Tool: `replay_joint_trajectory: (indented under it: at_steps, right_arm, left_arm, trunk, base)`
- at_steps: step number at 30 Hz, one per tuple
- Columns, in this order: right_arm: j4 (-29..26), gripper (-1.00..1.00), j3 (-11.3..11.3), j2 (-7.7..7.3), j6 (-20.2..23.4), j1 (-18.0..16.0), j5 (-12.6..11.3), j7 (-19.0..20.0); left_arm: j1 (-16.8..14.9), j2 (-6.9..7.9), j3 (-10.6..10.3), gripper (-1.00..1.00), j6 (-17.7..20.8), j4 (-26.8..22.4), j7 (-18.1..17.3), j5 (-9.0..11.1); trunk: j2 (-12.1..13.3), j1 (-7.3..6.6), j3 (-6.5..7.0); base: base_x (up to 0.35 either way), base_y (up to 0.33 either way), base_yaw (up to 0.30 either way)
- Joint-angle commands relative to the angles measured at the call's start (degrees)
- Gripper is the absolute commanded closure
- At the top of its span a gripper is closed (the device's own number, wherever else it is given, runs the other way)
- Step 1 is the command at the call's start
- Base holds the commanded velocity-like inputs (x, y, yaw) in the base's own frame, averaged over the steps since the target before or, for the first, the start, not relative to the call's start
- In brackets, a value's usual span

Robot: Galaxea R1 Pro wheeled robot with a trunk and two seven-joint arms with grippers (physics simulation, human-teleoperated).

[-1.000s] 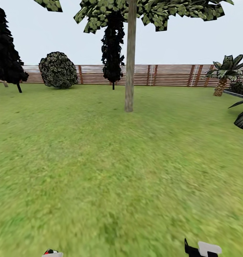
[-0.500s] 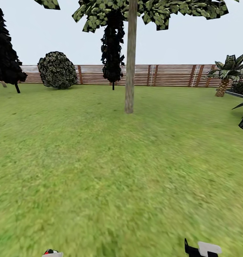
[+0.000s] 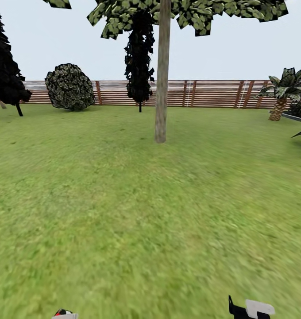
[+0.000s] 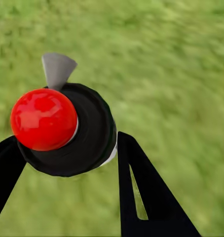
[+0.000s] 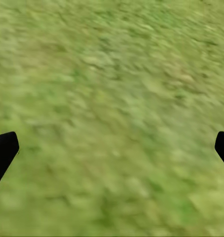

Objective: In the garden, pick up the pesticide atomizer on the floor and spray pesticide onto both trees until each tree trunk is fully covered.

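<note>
While gripping the pesticide atomizer (image 4: 62, 131), the left gripper (image 4: 67, 158) hangs low.

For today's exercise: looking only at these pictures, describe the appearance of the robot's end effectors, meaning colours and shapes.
The left end effector has flat, matte black fingers that widen toward the base; one has a narrow slot cut through it. The right end effector shows two black fingertips with rounded ends. In the head view, the right arm's tip is black with a light grey casing. No cables or markings are visible.

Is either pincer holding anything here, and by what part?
The left pincer grips the pesticide atomizer by its body, just below the red top. The right pincer is open over the grass, holding nothing.
</note>
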Motion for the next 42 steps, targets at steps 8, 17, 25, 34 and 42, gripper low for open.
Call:
replay_joint_trajectory:
  at_steps: [8, 17, 25, 34, 42]
  right_arm:
    - [0.0, -1.0, -0.1, 0.01, -0.1, 0.0, 0.3, -0.2]
    - [0.0, -1.0, -0.1, 0.01, -0.1, 0.0, 0.3, -0.2]
    - [0.0, -1.0, -0.1, 0.01, -0.1, 0.0, 0.3, -0.2]
    - [0.1, -1.0, -0.1, 0.01, -0.1, 0.0, 0.3, -0.2]
    - [0.1, -1.0, -0.1, 0.01, -0.1, 0.0, 0.3, -0.2]
  left_arm:
    - [0.0, 0.0, -0.2, 1.0, -0.1, 0.0, 0.6, 0.1]
    - [0.0, 0.0, -0.2, 1.0, -0.2, 0.0, 0.6, 0.1]
    - [0.0, 0.0, -0.2, 1.0, -0.1, 0.0, 0.6, 0.1]
    - [0.0, 0.0, -0.2, 1.0, -0.1, 0.0, 0.6, 0.1]
    - [0.0, 0.0, -0.2, 1.0, -0.1, 0.0, 0.6, 0.1]
  trunk:
    - [0.0, 0.02, -0.05]
    - [0.0, 0.02, -0.05]
    - [0.0, 0.02, -0.05]
    - [0.0, 0.02, -0.05]
    - [0.0, 0.02, -0.05]
  base:
    - [0.337, 0.0, 0.0]
    - [0.337, 0.0, 0.0]
    - [0.337, 0.0, 0.0]
    - [0.337, 0.0, 0.0]
    - [0.337, 0.0, 0.0]
